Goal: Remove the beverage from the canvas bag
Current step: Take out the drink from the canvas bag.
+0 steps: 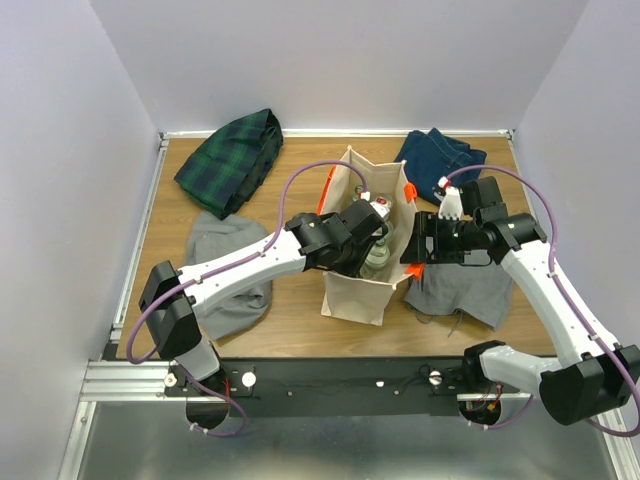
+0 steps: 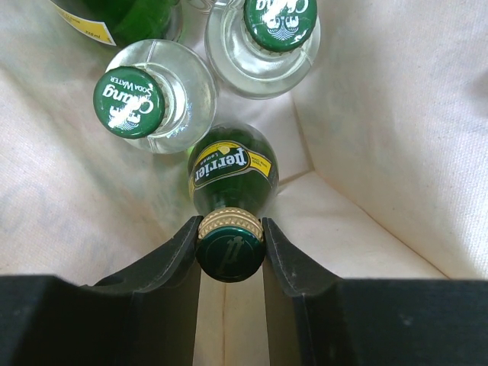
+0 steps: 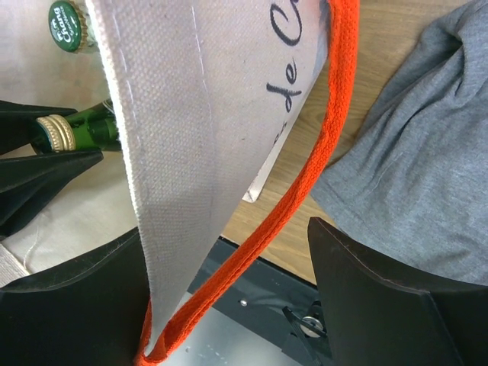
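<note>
The beige canvas bag [image 1: 358,288] with orange handles stands upright at the table's middle. My left gripper [image 1: 362,250] reaches down into it. In the left wrist view it [image 2: 231,252] is shut on the gold-banded cap of a green Perrier bottle [image 2: 232,171] standing on the bag's floor. My right gripper [image 1: 415,255] is at the bag's right rim. In the right wrist view it [image 3: 229,236] is open, with the bag wall [image 3: 206,114] and an orange handle [image 3: 305,183] between the jaws, lying against the left finger. The Perrier bottle [image 3: 91,128] shows there too.
Two clear bottles with green caps [image 2: 130,101] [image 2: 280,19] and another green bottle [image 2: 130,15] stand in the bag beyond the Perrier. A plaid cloth [image 1: 232,160], jeans [image 1: 438,160] and grey cloths [image 1: 225,265] [image 1: 465,290] lie around the bag.
</note>
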